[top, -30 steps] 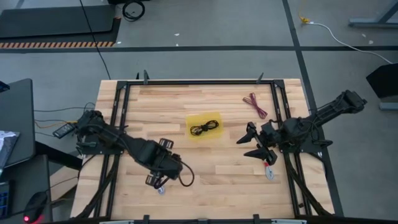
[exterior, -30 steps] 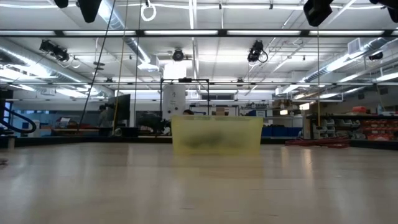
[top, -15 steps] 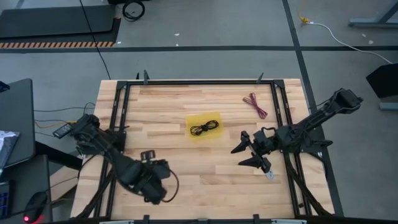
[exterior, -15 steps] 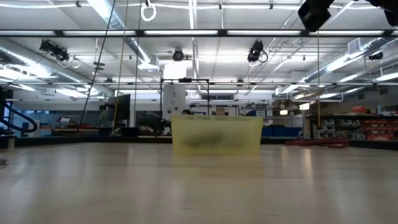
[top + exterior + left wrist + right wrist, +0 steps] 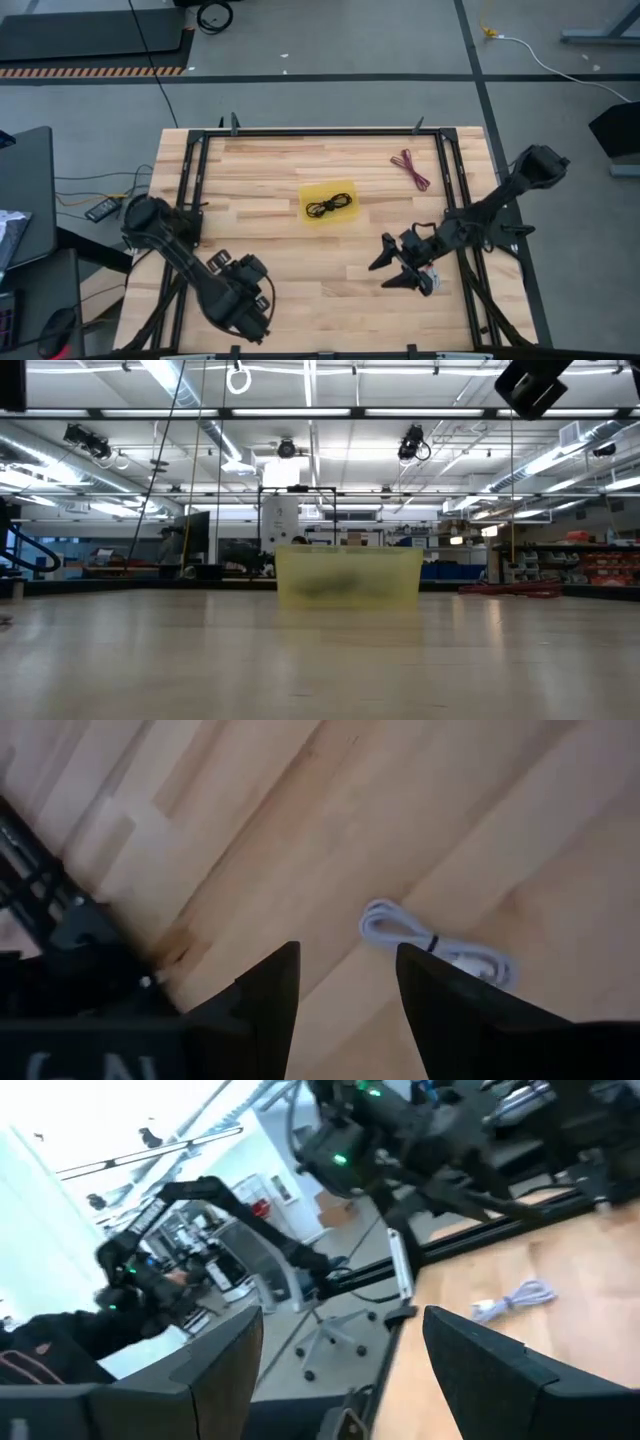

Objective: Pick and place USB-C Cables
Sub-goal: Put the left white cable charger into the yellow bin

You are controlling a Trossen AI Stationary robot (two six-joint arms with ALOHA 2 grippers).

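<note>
The left gripper (image 5: 345, 982) hangs over the near left part of the table (image 5: 350, 290), fingers parted and empty, with the grey-silver cable (image 5: 436, 943) lying flat just beyond them; to take it well it should centre over the coil's middle and drop straight. The right gripper (image 5: 395, 267), spread open and empty, hovers near the right edge. The black cable (image 5: 329, 206) lies in the yellow bin (image 5: 313, 190), the dark red cable (image 5: 410, 168) far right. Both wrist views show the grey-silver coil clearly; in the high view the arm hides it
</note>
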